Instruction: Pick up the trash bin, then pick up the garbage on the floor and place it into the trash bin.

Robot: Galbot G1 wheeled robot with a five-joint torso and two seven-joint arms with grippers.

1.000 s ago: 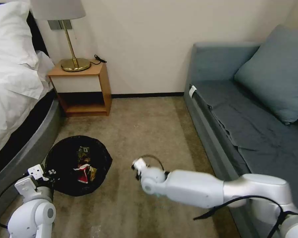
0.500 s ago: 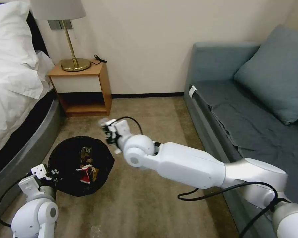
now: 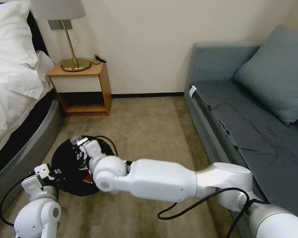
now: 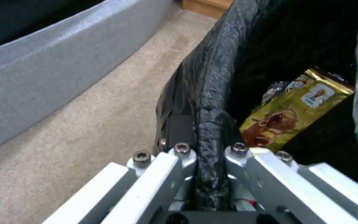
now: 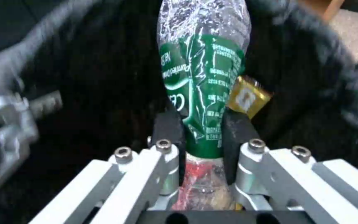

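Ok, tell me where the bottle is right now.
The bottle is pinched in the right gripper over the open trash bin, above the gold wrapper; the left gripper clamps the bin's rim.

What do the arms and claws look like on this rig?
Both arms have glossy white rounded shells with grey joint rings and loose black cables looping outside. The left claw and right claw have silver angular metal links with hex bolts; the right fingers are black pads.
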